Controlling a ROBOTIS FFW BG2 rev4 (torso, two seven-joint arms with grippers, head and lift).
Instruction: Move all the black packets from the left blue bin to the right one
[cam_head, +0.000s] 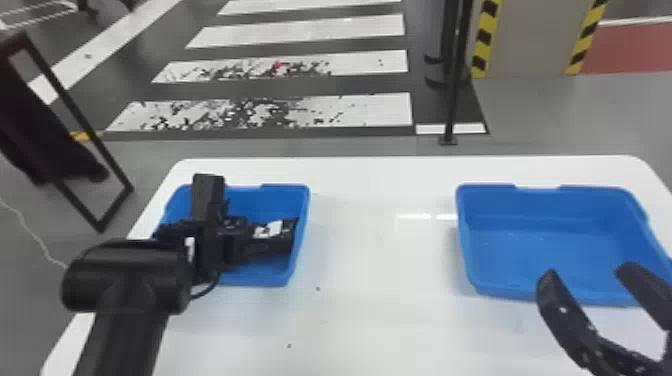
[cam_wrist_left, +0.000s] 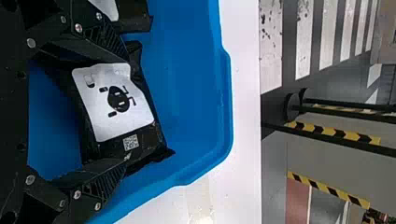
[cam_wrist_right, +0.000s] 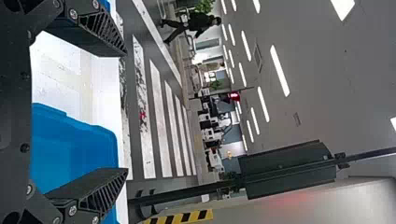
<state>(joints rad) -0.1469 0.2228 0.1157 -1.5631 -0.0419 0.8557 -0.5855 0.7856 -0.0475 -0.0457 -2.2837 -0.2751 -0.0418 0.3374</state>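
Looking at the head view, the left arm's gripper (cam_head: 235, 240) is down in the left blue bin (cam_head: 267, 197), with the arm coming in from the bottom edge. From the left wrist view, its two fingers are spread pretty wide, and a black packet (cam_wrist_left: 140, 135) sits across the gap, its white label (cam_wrist_left: 114, 102) facing the camera. Both ends of that packet run on past the fingertips, which overlap it from the camera's side, so it's lined up, but honestly I can't tell whether either finger is actually touching it. There's also another black packet (cam_wrist_left: 135, 18) in the same bin, just beside the first and partly cut off by the edge of the wrist view. As for the right gripper (cam_head: 585, 274), it's parked by the near edge of the right blue bin (cam_head: 545, 205), fingers wide apart with nothing between them but air. Both bins are on the same white table (cam_head: 380, 300), well apart. Past the table you've got a striped floor (cam_head: 300, 30), a thin black post (cam_head: 453, 100), a pillar (cam_head: 530, 40) with yellow and black edging, and a dark frame (cam_head: 117, 212) off to the left.
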